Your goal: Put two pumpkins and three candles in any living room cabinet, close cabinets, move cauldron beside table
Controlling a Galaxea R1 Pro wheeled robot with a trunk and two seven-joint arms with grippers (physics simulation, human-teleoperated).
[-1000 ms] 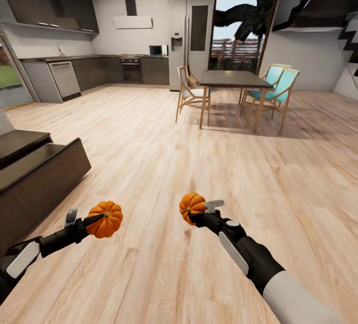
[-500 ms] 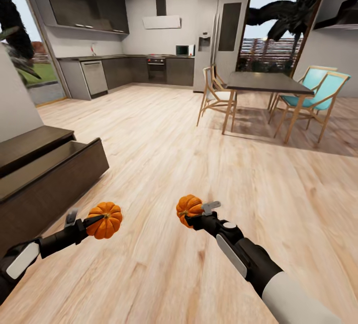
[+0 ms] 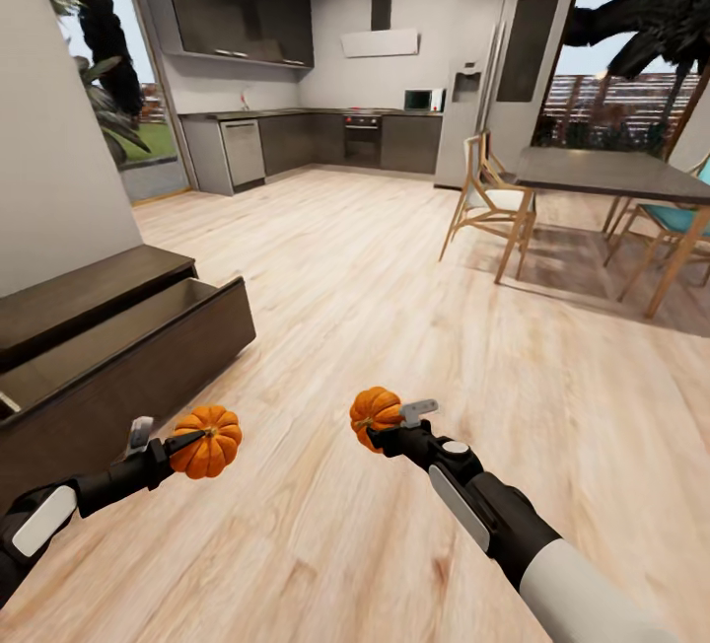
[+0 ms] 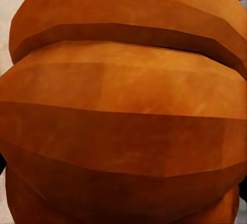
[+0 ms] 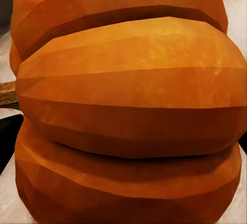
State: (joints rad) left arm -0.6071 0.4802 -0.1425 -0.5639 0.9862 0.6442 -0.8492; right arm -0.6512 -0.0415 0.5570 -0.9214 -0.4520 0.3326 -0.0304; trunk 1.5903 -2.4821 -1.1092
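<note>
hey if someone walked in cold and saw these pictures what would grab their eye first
Two bright orange pumpkins held over the wood floor: one in the left end effector, the left pumpkin, and one in the right end effector, the right pumpkin. At the left stands the dark cabinet, its drawer pulled out.

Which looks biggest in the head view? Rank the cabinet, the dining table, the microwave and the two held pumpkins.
1. cabinet, largest, though the held pumpkins are nearer.
2. dining table, cut off at the edge.
3. left pumpkin and right pumpkin, about alike; I won't rank them.
4. microwave, smallest, far away.
</note>
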